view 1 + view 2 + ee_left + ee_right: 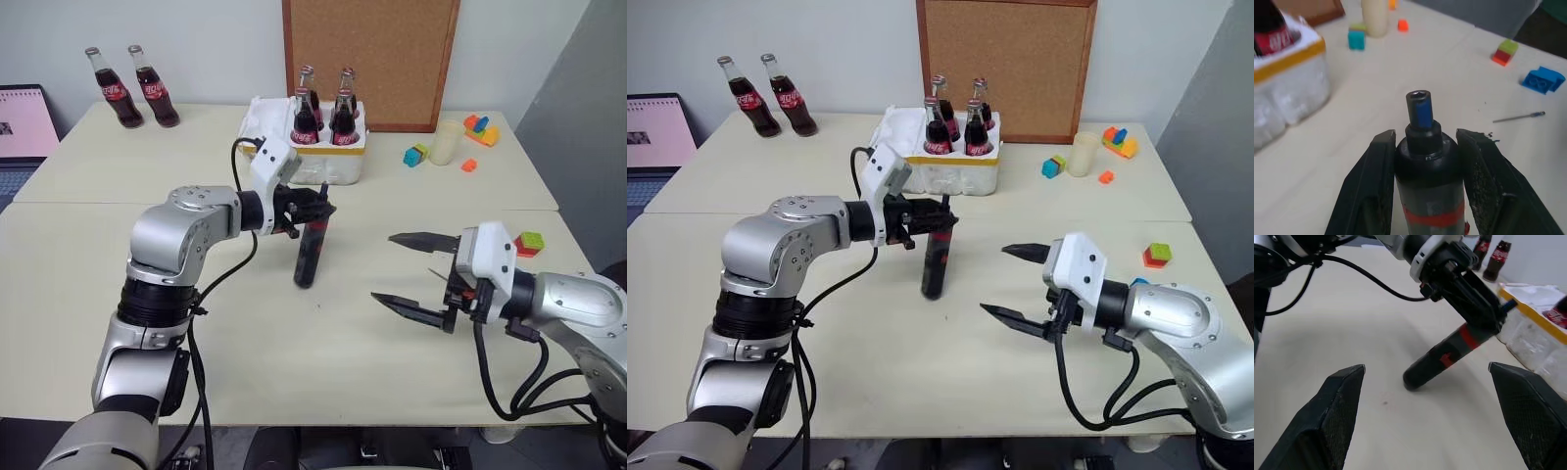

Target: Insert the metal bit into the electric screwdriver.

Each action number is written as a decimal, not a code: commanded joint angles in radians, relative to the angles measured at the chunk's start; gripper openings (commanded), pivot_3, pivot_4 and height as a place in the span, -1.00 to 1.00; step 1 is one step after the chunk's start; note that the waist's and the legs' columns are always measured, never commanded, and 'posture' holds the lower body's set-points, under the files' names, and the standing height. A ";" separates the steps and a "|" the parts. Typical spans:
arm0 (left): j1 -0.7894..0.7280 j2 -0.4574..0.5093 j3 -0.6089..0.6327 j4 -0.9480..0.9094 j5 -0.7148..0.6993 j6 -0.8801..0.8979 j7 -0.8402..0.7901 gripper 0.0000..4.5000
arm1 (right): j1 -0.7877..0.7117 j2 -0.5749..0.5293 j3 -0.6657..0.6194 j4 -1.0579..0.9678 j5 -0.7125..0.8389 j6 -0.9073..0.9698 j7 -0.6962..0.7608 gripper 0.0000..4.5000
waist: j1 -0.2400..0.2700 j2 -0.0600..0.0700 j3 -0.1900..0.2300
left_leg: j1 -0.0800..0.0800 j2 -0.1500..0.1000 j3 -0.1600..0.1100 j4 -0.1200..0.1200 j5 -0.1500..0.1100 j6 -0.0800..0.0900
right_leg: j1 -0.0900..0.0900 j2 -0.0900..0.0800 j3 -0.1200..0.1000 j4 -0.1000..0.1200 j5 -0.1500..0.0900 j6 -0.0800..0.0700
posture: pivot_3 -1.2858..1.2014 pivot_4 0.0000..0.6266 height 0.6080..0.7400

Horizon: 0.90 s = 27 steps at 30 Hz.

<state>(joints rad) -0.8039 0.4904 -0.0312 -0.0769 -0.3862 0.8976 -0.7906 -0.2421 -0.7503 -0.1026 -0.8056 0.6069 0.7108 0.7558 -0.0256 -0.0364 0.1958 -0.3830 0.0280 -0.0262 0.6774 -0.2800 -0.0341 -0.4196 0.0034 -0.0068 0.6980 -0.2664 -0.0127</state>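
Screwdriver (310, 250) clamped in left gripper (318, 209); right gripper (411, 269) wide open, empty. Fetch bit (1518, 117), pinch mid-shaft, align with socket.

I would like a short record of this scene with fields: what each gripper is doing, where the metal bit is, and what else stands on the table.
left gripper: shut on the electric screwdriver, holding it near its upper end, tool upright with its lower end down by the table
right gripper: open, holding nothing, to the right of the screwdriver
metal bit: lying flat on the table, not yet inserted
screwdriver socket: has no bit in it
other things: white crate with four cola bottles; two cola bottles at the far left; coloured blocks; cork board
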 commanded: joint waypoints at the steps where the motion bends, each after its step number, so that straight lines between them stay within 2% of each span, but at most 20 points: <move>1: 0.069 -0.013 0.074 -0.112 -0.068 -0.011 0.023 -0.29 | -0.003 -0.036 -0.052 -0.037 0.032 0.012 -0.013 0.89 | -0.002 0.000 0.000 | 0.000 0.000 0.000 0.000 0.000 0.000 | 0.000 0.000 0.001 0.000 0.000 0.000 | 0.03 -0.52 1.00; 13: 0.266 -0.073 0.091 -0.261 -0.142 -0.048 0.086 -0.30 | -0.007 -0.086 -0.064 -0.032 0.067 0.018 -0.018 0.89 | 0.003 0.000 0.000 | 0.003 0.000 0.000 0.000 0.000 0.000 | 0.006 0.001 -0.002 -0.003 0.000 0.000 | 0.03 -0.52 1.00; 20: 0.358 -0.060 0.072 -0.378 -0.207 -0.035 0.070 -0.30 | 0.001 -0.133 -0.087 -0.029 0.084 0.018 0.000 0.89 | 0.006 0.000 0.000 | 0.003 0.001 -0.001 0.000 0.000 0.000 | 0.007 0.001 -0.002 -0.007 0.000 0.000 | 0.03 -0.52 1.00; 27: 0.320 -0.067 0.066 -0.329 -0.128 -0.182 0.106 -0.31 | 0.001 -0.147 -0.093 -0.027 0.097 0.012 -0.005 0.89 | 0.020 0.000 0.000 | 0.003 0.001 -0.001 0.000 0.000 0.000 | 0.010 0.001 -0.002 -0.012 0.001 0.002 | 0.03 -0.52 1.00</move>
<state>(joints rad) -0.4455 0.4338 0.0359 -0.4199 -0.5449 0.7947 -0.7030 -0.2381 -0.8868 -0.1725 -0.8130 0.6907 0.7361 0.7502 -0.0054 -0.0361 0.1956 -0.3801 0.0285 -0.0271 0.6771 -0.2802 -0.0338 -0.4098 0.0049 -0.0092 0.6859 -0.2653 -0.0106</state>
